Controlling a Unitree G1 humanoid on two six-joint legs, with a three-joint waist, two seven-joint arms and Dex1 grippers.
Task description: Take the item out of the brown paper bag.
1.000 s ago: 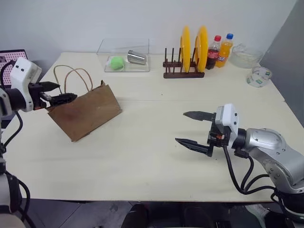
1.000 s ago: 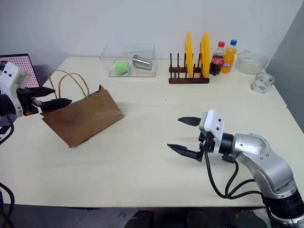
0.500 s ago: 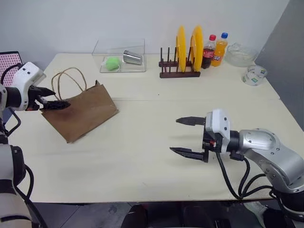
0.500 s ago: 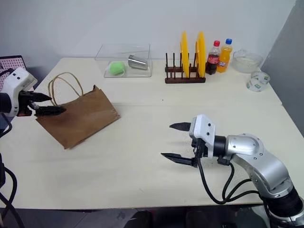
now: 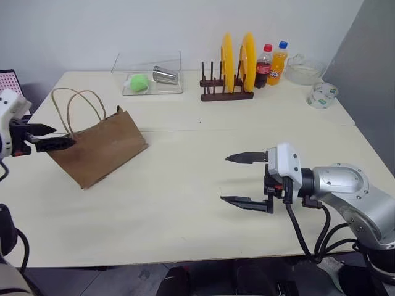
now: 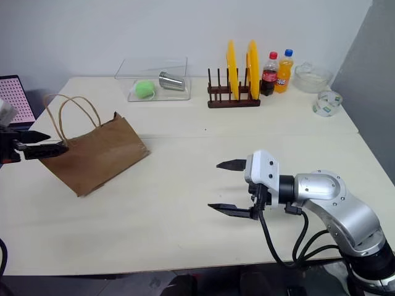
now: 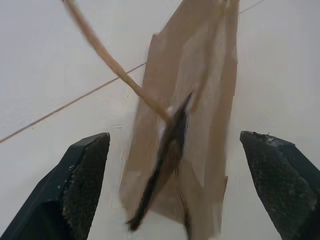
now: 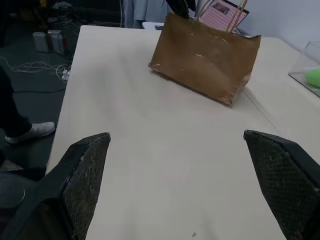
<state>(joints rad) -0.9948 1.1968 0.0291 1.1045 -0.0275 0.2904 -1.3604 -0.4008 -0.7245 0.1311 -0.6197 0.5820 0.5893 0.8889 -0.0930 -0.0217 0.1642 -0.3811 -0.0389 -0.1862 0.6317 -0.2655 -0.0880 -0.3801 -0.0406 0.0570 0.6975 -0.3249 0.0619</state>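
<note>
We see a creased brown kraft paper bag (image 5: pixel 99 145) standing on the pale, smooth tabletop (image 5: pixel 185 185), its mouth and two tan twisted-paper loop handles (image 5: pixel 71 108) turned upward. The paper looks matte and wrinkled, with a dark slit at the mouth in the left wrist view. The small bottle we are after cannot be seen; we cannot tell whether it is inside the bag.

Our left gripper (image 5: pixel 50 137), two tapered black fingers with rough pads, hovers at the bag's mouth, fingers spread wide and holding nothing. Our right gripper (image 5: pixel 244 180) hangs over bare table well apart from the bag, pointing toward it, also spread wide and empty.

Along the far edge stand a clear rectangular plastic box (image 5: pixel 148 71) holding a fuzzy green ball (image 5: pixel 137 82) and a shiny metal cup (image 5: pixel 164 75) on its side, a dark wooden peg rack (image 5: pixel 221 92) with two upright yellow discs, a cola bottle (image 5: pixel 264 60), an orange soda bottle (image 5: pixel 278 61), a clear glass bowl (image 5: pixel 303 69) and a roll of clear tape (image 5: pixel 320 95).
</note>
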